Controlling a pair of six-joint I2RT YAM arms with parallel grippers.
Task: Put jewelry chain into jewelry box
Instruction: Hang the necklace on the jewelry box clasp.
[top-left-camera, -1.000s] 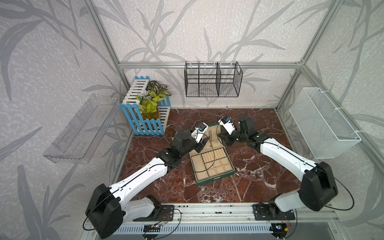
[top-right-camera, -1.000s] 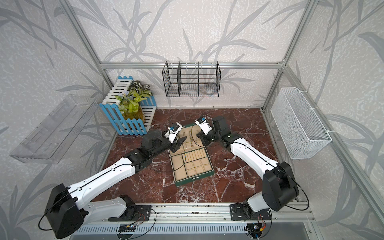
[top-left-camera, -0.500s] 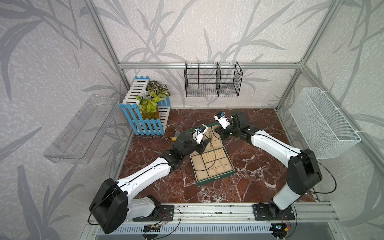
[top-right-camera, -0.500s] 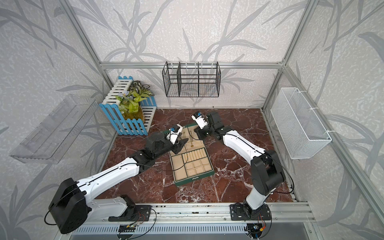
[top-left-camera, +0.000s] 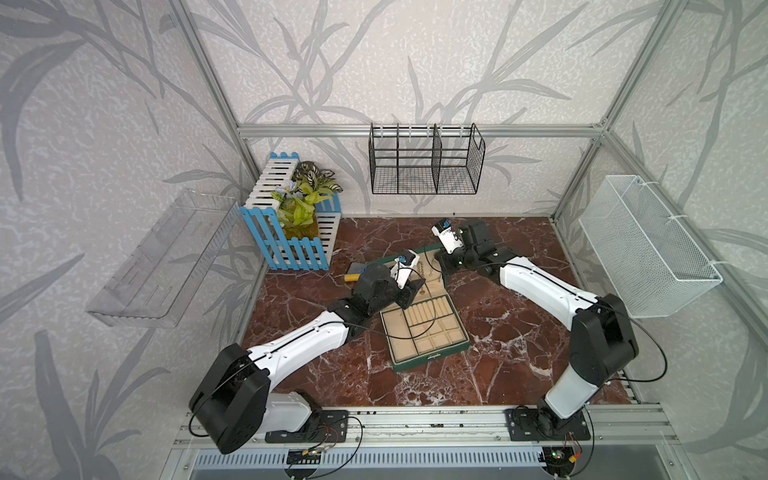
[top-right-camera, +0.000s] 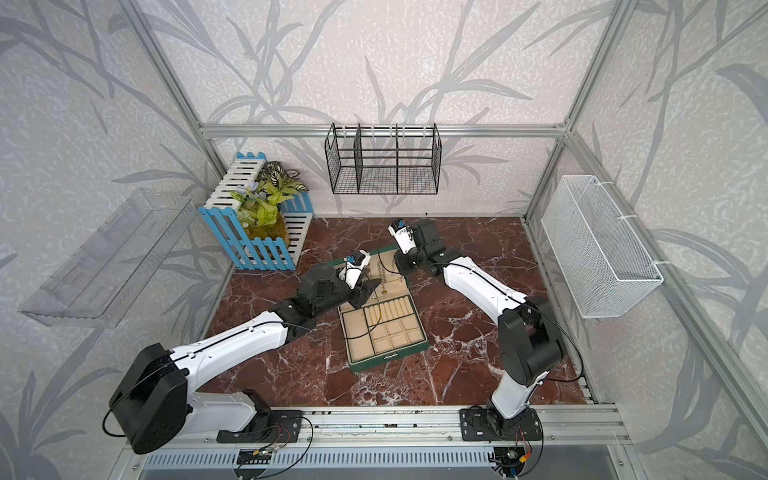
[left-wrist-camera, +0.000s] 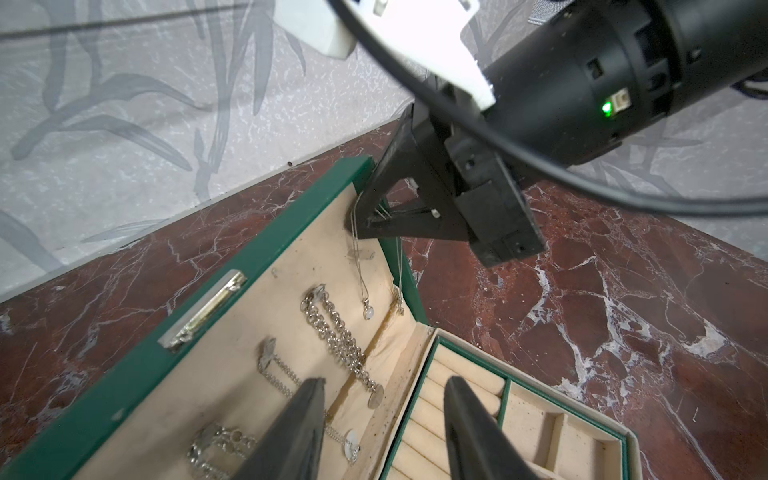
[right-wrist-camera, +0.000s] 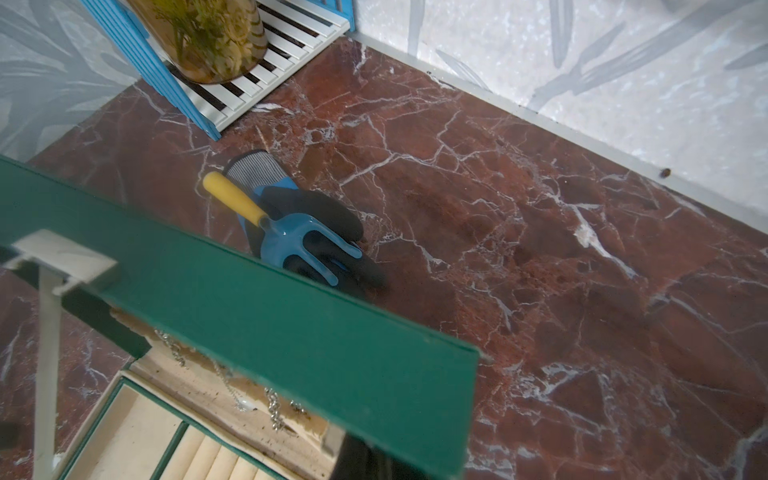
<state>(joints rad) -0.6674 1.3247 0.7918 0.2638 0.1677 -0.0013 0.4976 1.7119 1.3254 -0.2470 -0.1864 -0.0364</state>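
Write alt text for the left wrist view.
The right gripper, jaws shut, pinches a thin chain at a corner of the lid of the open jewelry box. More chains hang on the beige lining. The left gripper holds its jaws apart and empty over the box, on a marble table.

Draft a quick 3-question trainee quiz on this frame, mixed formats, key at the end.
1. True or false: the left gripper is clamped on a chain.
2. What lies on the table beyond the raised lid of the jewelry box? A) scissors B) a garden fork on a glove C) a cup
3. Fill in: the right gripper, shut on a thin chain, is at the lid's top ____.
Key: 1 false, its jaws stand apart and empty. 2 B. 3 corner.
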